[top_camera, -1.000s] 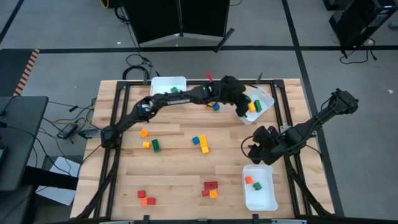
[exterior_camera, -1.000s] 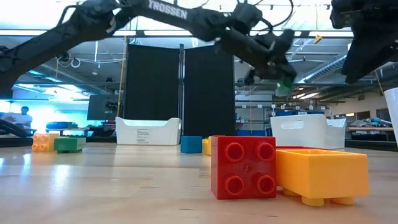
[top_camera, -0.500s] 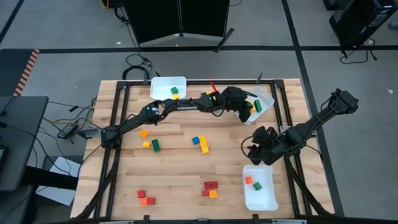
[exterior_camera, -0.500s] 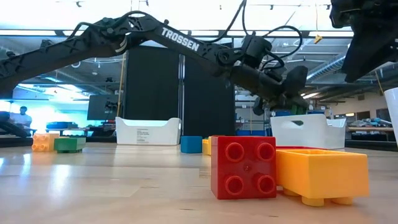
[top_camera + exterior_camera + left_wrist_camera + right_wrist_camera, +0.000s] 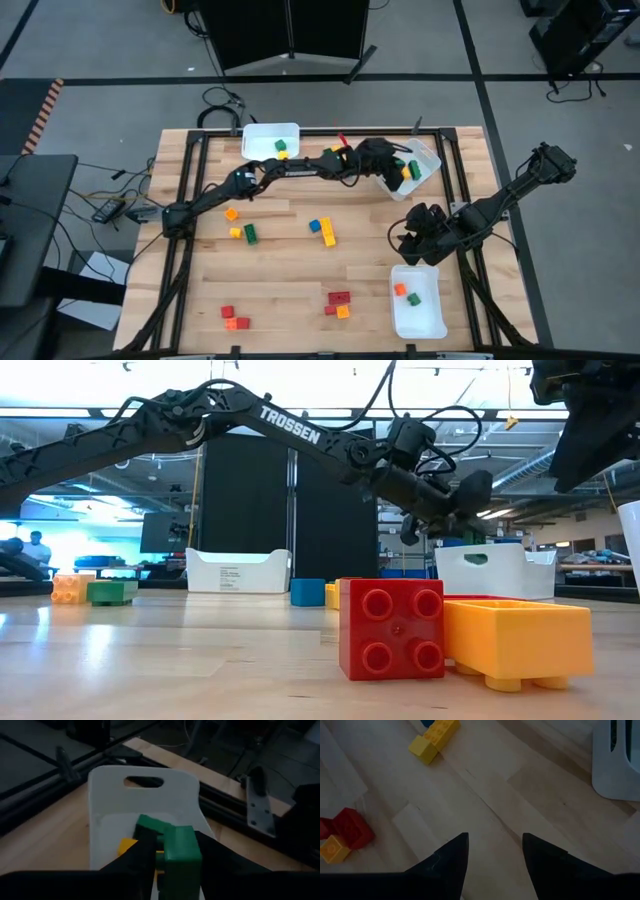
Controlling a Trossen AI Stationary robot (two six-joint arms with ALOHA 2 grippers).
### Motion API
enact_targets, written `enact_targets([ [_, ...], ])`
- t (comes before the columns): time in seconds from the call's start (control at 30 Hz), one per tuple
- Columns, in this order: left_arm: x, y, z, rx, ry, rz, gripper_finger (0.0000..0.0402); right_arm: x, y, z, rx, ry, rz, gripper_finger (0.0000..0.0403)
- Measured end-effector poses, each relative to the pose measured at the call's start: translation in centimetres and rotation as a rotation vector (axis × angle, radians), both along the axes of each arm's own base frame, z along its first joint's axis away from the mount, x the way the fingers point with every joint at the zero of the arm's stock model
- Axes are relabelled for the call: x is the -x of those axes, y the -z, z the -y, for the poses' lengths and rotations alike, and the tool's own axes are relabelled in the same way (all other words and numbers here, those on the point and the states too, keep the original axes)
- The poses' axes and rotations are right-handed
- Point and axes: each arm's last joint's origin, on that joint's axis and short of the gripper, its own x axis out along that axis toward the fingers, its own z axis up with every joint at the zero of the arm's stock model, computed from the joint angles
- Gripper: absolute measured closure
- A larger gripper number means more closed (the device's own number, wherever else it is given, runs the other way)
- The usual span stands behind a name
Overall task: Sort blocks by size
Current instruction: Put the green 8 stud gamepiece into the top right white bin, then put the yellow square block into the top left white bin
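My left gripper (image 5: 392,172) reaches across the far side of the table. It hangs over the white bin (image 5: 428,158) at the far right and is shut on a green block (image 5: 176,851). That bin (image 5: 145,802) holds a yellow block (image 5: 127,846). My right gripper (image 5: 413,238) is open and empty above the table near the right edge; its fingers show in the right wrist view (image 5: 492,855). Loose blocks lie on the table: orange (image 5: 231,213), green (image 5: 250,234), blue (image 5: 314,225), yellow (image 5: 328,235), red (image 5: 339,298). My left gripper pinches the green block by its two opposite sides (image 5: 167,857) between its two fingers. The fingers slant down from the table's left. The block is lifted clear, above the open bin.
A white bin (image 5: 270,140) at the far left holds green and yellow blocks. A white bin (image 5: 418,312) at the near right holds an orange and a green block. Red and orange blocks (image 5: 233,318) lie near the front left. A black frame edges the table.
My left gripper has gone down toward the far right bin with the green block, stretching a little toward the table's right edge. It has stayed shut on the block. In the last half second it has hardly moved.
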Motion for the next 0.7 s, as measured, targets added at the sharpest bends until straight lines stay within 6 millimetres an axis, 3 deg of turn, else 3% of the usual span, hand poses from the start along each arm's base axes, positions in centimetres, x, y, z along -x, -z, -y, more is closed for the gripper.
enact_targets([
  [0.4, 0.0, -0.4, -0.1, -0.061, 0.018, 0.011, 0.0211, 0.0, 0.0, 0.0, 0.001, -0.001, -0.001, 0.0205],
  [0.7, 0.4, -4.3, -0.2, -0.077, 0.040, 0.079, 0.0210, 0.0, 0.0, 0.1, 0.019, -0.002, 0.004, 0.0205],
])
